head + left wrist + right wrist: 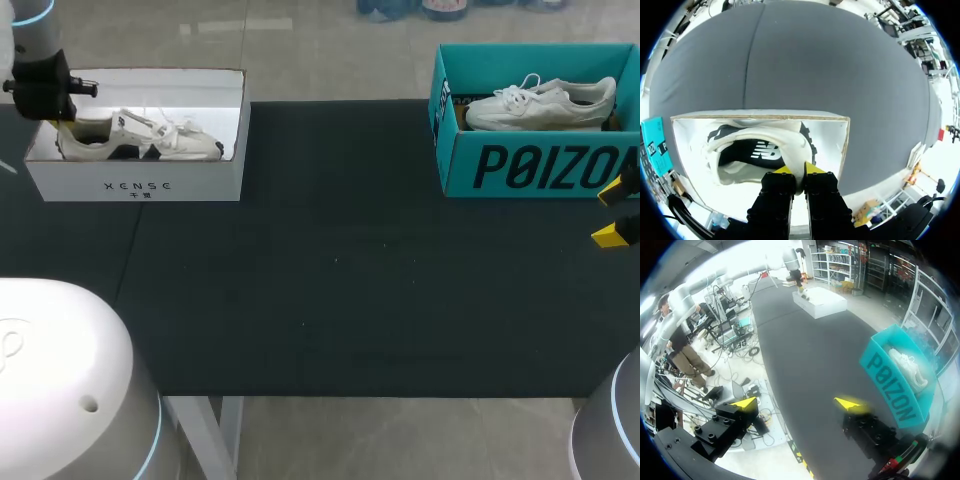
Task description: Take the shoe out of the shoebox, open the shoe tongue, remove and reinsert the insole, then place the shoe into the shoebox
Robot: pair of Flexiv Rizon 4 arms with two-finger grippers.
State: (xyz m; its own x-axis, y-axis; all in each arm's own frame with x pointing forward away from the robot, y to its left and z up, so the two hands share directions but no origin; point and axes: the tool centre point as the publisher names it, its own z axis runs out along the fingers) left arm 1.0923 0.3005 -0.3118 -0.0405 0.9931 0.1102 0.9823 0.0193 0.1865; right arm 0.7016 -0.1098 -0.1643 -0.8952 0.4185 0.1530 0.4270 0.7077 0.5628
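A white and black shoe (150,140) lies in the white shoebox (135,186) at the table's far left. My left gripper (62,120) reaches down into that box at the shoe's heel. In the left wrist view my left gripper (799,172) is shut on the heel collar of the shoe (755,150), which is pinched between the yellow tips inside the white shoebox (837,145). My right gripper (618,210) hangs open at the right edge, in front of a teal shoebox (530,165). In the right wrist view my right gripper (797,402) holds nothing.
The teal shoebox (890,385) at the far right holds a white sneaker (540,100), also seen in the right wrist view as the white sneaker (907,365). A black mat (340,270) covers the table between the two boxes.
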